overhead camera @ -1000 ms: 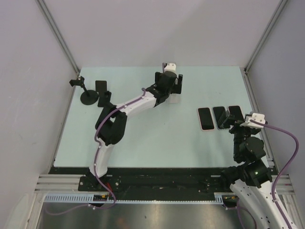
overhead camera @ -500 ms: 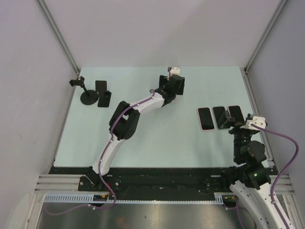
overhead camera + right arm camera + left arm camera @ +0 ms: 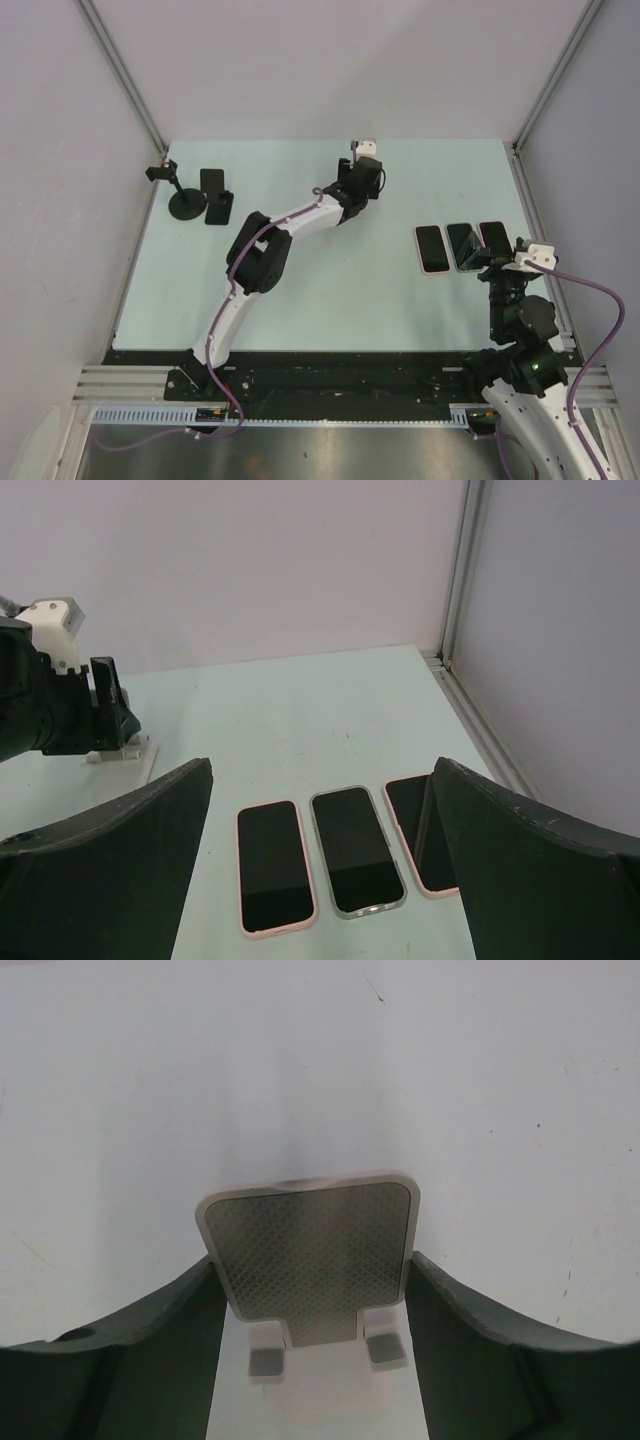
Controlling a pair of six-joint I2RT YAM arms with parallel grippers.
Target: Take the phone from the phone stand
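Note:
A white phone stand (image 3: 310, 1260) with a grey textured pad holds no phone. My left gripper (image 3: 312, 1305) is closed on the stand, with one dark finger on each side; in the top view it (image 3: 362, 185) covers the stand at the middle back. Three phones lie flat at the right: one in a pink case (image 3: 432, 248), one in a clear case (image 3: 461, 245) and another in a pink case (image 3: 493, 236). My right gripper (image 3: 322, 775) is open and empty just above and in front of them. A dark phone (image 3: 212, 184) leans on a black stand at the far left.
A black round-base holder (image 3: 184, 203) stands beside the dark phone at the back left. Grey walls and metal rails (image 3: 535, 225) enclose the pale green table (image 3: 330, 290). The white stand's base (image 3: 132, 755) shows in the right wrist view beside the left gripper.
The left arm's elbow has swung to the right and its wrist has turned, so the gripper now covers the white stand. The right gripper has shifted slightly.

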